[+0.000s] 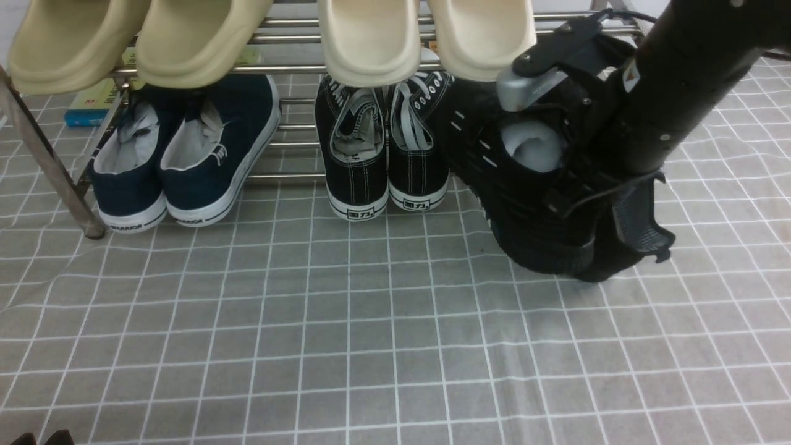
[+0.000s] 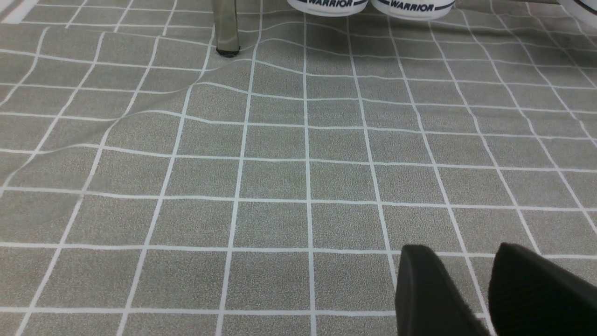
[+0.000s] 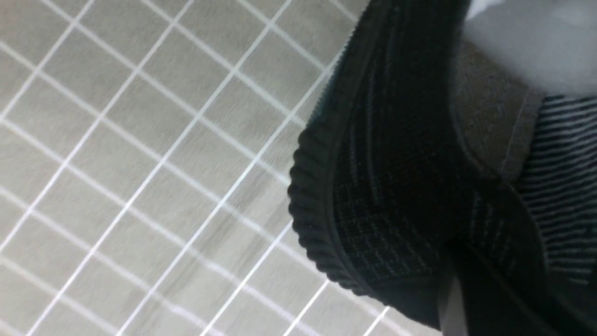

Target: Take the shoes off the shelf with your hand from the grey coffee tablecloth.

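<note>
Shoes [image 1: 525, 204], far right, heels out in the air above grey coffee tablecloth [image 1: 371, 321], toes seemingly under shelf [image 1: 296, 176]; hand [image 1: 578, 167] jaws clamped on their collars, to drag both together.

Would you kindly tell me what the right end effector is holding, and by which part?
The shoes, gripped at their heel collars; exact contact is hidden.

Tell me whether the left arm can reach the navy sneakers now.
Probably yes: only bare checked cloth lies between the left gripper and the navy sneakers; the rack leg stands aside.
</note>
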Tool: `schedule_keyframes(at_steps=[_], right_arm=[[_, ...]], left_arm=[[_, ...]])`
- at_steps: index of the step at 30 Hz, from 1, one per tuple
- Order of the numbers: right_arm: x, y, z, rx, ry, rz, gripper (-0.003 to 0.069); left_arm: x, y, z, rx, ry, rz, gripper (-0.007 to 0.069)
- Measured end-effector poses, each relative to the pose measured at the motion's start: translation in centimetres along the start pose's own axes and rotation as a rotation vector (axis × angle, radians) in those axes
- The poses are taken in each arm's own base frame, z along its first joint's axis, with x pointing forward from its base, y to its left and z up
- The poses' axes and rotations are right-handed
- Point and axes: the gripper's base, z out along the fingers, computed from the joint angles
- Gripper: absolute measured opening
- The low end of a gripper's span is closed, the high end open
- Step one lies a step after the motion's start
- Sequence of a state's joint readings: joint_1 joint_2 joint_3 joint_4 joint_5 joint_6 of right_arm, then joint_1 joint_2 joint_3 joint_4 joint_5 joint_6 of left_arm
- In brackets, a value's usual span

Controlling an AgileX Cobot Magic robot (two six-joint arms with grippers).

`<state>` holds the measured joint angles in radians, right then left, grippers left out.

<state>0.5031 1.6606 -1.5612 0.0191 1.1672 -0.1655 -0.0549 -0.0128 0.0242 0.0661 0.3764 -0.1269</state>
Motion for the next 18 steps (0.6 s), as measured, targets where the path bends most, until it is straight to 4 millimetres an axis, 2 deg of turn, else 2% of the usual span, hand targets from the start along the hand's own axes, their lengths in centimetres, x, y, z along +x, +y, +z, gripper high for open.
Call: schedule_keyframes(at_steps=[4, 18], right_arm=[[0.7, 0.4, -1.0, -0.036, 0.039, 0.042, 0.0024], [0.4, 2.4, -1.3, -0.223, 0.022, 0.114, 0.0024]], left_arm=[[0.0, 0.0, 0.0, 0.0, 0.0, 0.0, 0.024], [0.0, 0.0, 0.0, 0.0, 0.0, 0.0, 0.024]])
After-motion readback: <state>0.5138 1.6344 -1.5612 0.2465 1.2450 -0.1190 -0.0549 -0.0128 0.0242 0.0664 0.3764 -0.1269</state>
